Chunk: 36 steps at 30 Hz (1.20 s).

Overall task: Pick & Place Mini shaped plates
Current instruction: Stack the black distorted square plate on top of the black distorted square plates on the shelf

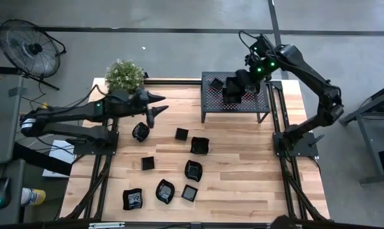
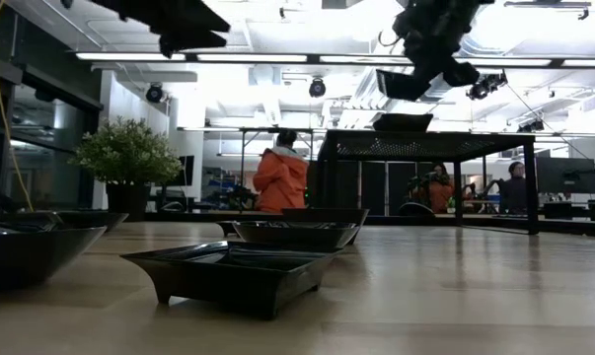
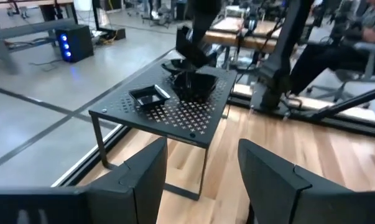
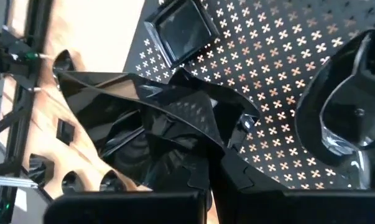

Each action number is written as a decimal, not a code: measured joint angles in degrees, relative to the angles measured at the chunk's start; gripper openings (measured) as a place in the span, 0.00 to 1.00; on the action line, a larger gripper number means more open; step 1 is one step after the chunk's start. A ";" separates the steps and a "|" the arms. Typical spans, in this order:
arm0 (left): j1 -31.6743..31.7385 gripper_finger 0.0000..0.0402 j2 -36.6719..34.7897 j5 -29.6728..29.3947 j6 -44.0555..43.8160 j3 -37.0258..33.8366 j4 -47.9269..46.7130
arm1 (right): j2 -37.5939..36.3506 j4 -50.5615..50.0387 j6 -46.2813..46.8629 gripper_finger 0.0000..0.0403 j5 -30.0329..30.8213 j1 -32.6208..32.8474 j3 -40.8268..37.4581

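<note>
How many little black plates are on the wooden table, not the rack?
8 plates: one by the left gripper, two mid-table, two lower down, three along the front edge. Its arm may hide more.

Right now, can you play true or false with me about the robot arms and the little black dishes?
1. The right pincer is shut on a black plate above the rack. True.
2. The left pincer is carrying a dish. False: its fingers are open with nothing between them, over the wooden table.
3. A small square dish already sits on the rack. True.
4. All the dishes have been moved off the table. False: several still lie on the wood, like one near the front edge.
5. A potted plant stands at a back corner of the table. True.
</note>
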 joint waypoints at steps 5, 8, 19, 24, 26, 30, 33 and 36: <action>3.60 0.49 -5.64 3.51 -2.17 -4.30 -0.14 | 2.62 -0.47 -0.02 0.00 -0.13 0.04 -0.02; 4.97 0.49 -8.62 5.71 -4.05 -6.61 -0.24 | 3.72 -0.58 -0.10 0.00 -0.17 0.03 -0.02; 5.21 0.49 -13.07 6.85 -5.79 -9.23 -0.47 | 6.46 -5.65 -1.08 0.00 -0.89 0.04 -0.09; 5.21 0.49 -13.01 6.85 -5.81 -9.25 -0.48 | 6.45 -5.61 -0.41 0.00 -1.03 0.04 -0.09; 5.21 0.49 -12.99 6.83 -6.04 -9.25 -0.50 | 6.45 -5.41 0.49 0.00 -1.05 0.04 -0.09; 5.21 0.49 -12.99 6.82 -6.05 -9.25 -0.50 | 6.45 -5.14 1.94 0.00 -1.72 0.04 -0.09; 5.21 0.49 -12.99 6.79 -6.05 -9.25 -0.50 | 6.45 -5.09 2.97 0.00 -1.86 0.06 -0.09; 5.21 0.49 -12.99 6.79 -6.05 -9.25 -0.50 | 6.45 -4.80 3.57 0.00 -1.84 0.07 -0.09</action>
